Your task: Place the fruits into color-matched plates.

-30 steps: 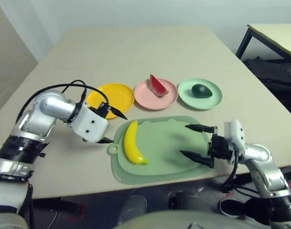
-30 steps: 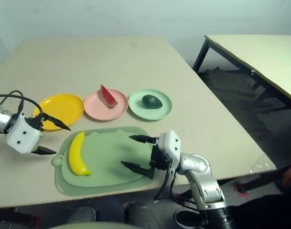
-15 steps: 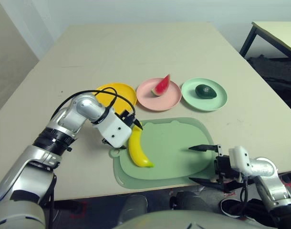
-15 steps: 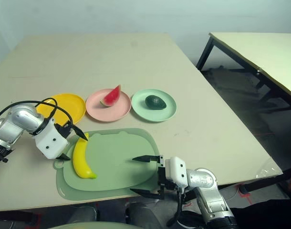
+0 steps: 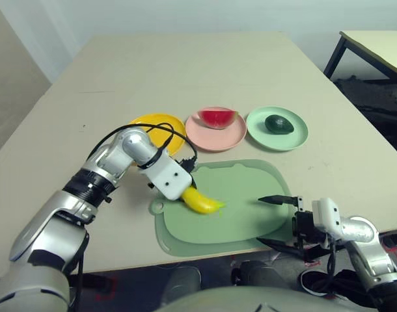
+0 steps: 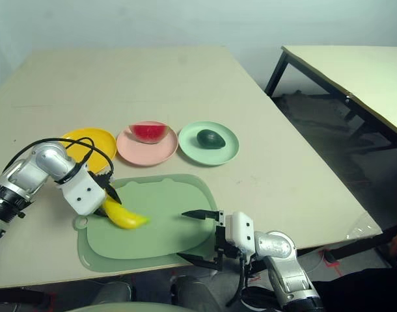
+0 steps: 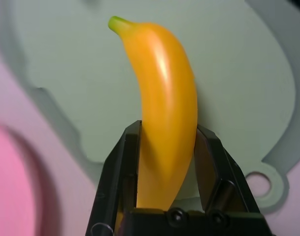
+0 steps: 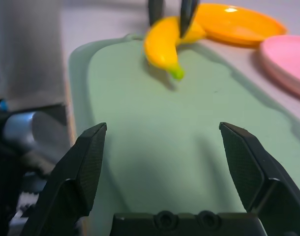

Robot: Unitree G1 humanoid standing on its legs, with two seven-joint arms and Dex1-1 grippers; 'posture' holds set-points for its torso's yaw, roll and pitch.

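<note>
Flanking banana [image 5: 200, 200]: cutting mat [image 5: 244, 214], yellow plate [image 5: 161, 127].

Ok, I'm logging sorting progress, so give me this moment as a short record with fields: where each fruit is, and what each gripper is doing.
banana: over the cutting mat, clamped in the left gripper
watermelon: on the pink plate
avocado: on the green plate
yellow plate: empty
right gripper: open, at the mat's near right edge, holding nothing
left to do: banana into the yellow plate
</note>
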